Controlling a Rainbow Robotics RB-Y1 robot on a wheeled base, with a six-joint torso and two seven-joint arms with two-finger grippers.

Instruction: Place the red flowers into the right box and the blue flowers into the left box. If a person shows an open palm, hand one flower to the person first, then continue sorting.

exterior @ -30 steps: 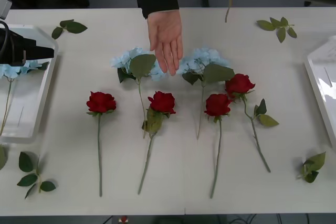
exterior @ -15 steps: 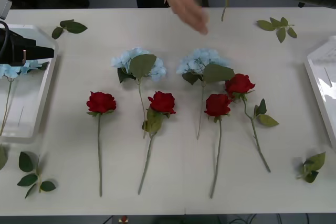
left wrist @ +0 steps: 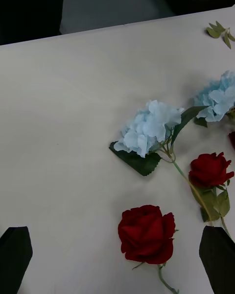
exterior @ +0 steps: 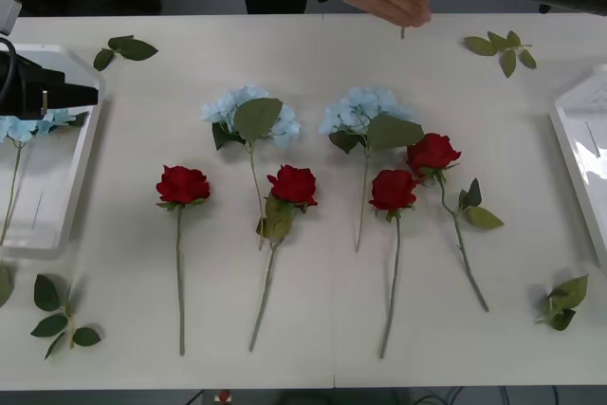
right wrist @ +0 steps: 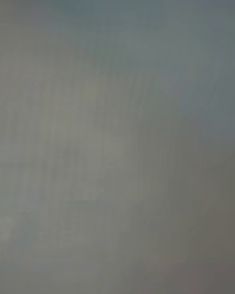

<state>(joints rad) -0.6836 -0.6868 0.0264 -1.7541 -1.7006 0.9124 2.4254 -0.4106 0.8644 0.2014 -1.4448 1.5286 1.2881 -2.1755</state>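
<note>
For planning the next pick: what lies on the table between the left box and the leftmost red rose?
In the front view, the stretch between the left box and the leftmost red rose is bare white tabletop.

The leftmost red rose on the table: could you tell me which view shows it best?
The front view shows the leftmost red rose whole, bloom and full stem. The left wrist view shows its bloom closer, but the stem is cut off. The right wrist view is blurred.

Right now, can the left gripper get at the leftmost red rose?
Probably yes. The left gripper hangs open over the left box, near the leftmost red rose, which lies alone on bare table with nothing over it.
</note>
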